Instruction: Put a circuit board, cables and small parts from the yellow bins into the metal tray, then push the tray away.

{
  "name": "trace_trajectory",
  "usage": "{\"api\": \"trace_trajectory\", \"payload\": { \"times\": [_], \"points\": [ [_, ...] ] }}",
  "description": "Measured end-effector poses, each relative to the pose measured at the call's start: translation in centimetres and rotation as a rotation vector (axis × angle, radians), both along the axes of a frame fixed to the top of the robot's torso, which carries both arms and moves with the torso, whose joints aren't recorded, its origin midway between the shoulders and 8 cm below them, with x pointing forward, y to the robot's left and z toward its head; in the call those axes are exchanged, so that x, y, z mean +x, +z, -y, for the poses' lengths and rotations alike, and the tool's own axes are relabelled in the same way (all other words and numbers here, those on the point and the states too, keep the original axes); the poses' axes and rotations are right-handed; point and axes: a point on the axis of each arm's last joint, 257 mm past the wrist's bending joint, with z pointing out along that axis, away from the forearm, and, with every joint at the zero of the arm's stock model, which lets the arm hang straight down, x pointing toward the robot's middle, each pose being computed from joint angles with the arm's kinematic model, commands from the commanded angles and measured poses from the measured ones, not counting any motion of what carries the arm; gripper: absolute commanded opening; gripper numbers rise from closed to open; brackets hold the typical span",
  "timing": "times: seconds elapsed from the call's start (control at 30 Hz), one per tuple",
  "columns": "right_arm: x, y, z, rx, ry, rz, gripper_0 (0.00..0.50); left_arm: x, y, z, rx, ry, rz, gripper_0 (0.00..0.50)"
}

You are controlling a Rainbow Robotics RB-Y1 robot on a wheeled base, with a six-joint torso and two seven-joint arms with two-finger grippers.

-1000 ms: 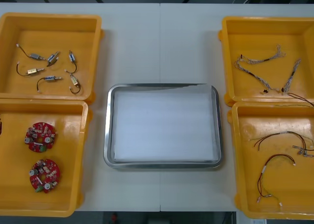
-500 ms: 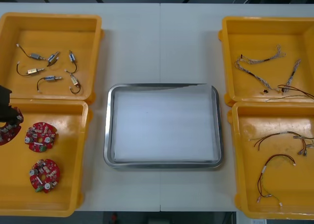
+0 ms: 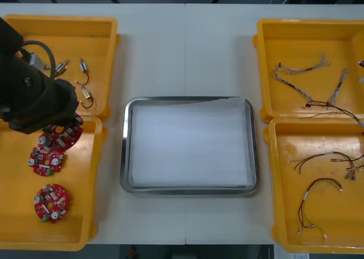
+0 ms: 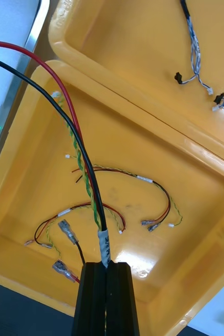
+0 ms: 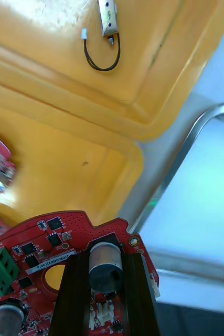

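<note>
My left gripper (image 3: 63,129) hangs over the inner edge of the near left yellow bin (image 3: 17,225), shut on a round red circuit board (image 3: 62,137). In the left wrist view the fingers (image 5: 76,273) clamp that board (image 5: 43,247) by a silver part on it, with the metal tray (image 5: 195,136) close beyond. Two more boards (image 3: 46,159) lie in the bin. My right gripper (image 4: 106,265) is shut on a red and black cable (image 4: 93,199) above the near right bin (image 4: 195,247). That cable (image 3: 335,105) stretches across the right bins.
The white-lined metal tray (image 3: 187,191) sits mid-table. Small metal parts (image 3: 84,94) lie in the far left bin (image 3: 96,26). Blue and white cables (image 3: 296,70) lie in the far right bin (image 3: 307,29); more red and black cables (image 3: 318,185) in the near right bin (image 3: 278,225).
My left arm has come in from the left edge towards the tray, carrying a circuit board up out of the bin. On the right, the held cable has been pulled up and shifted.
</note>
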Motion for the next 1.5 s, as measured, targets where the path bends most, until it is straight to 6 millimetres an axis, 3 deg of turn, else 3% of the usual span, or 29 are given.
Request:
{"api": "trace_trajectory", "payload": {
  "times": [0.1,0.37,0.73,0.97,1.5],
  "points": [
    [0.1,-0.3,-0.6,-0.015,0.036,-0.007,0.000,0.2,-0.4,2.3,-0.044,0.081,-0.017,0.000],
    [0.1,-0.9,-1.4,-0.029,0.063,-0.026,0.000,0.9,-1.3,7.2,0.038,-0.106,0.030,0.000],
    [0.0,-1.0,-1.4,-0.031,0.066,-0.029,0.000,1.0,-4.6,13.8,0.040,-0.063,0.088,0.000],
    [0.0,-1.0,-1.4,-0.031,0.066,-0.028,0.000,1.0,-6.4,15.6,0.047,-0.012,0.102,0.000],
    [0.0,-1.0,-1.4,-0.031,0.066,-0.028,0.000,3.5,-10.6,16.1,0.074,0.062,0.073,0.000]
  ]
}}
